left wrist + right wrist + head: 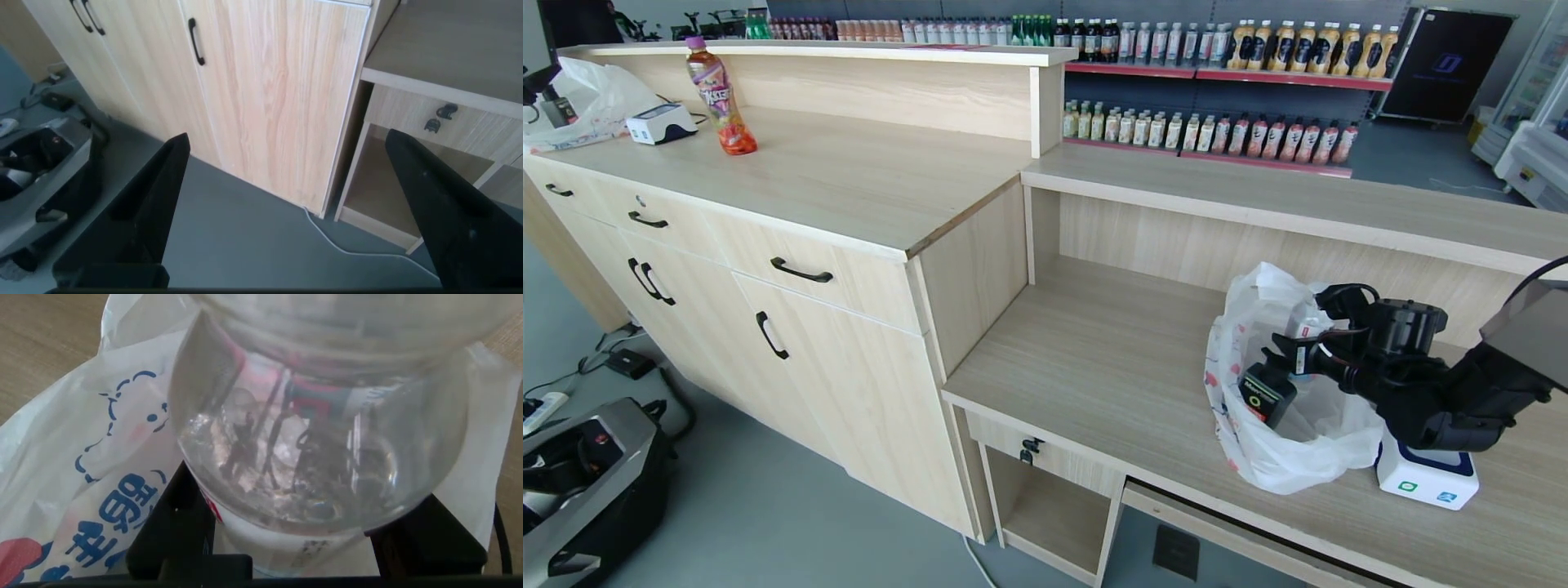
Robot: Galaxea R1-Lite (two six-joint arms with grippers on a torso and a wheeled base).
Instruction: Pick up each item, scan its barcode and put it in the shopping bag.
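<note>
My right gripper [1294, 355] is letting go of a clear plastic bottle [319, 449] with a white and red label, at the mouth of the white shopping bag [1282, 445] on the low counter. In the right wrist view the black fingers [180, 531] sit on either side of the bottle's body, with the bag's printed plastic [98, 457] beneath. The bottle [1303, 327] is partly hidden by my right gripper. An orange drink bottle [719, 98] stands upright on the far high counter. My left gripper [286, 220] hangs open above the grey floor in front of the cabinet doors.
A white barcode scanner box [1425, 482] sits on the low counter right beside the bag, under my right arm. On the high counter lie a second scanner [662, 122] and another plastic bag [588, 98]. A raised back ledge [1258, 196] runs behind the low counter.
</note>
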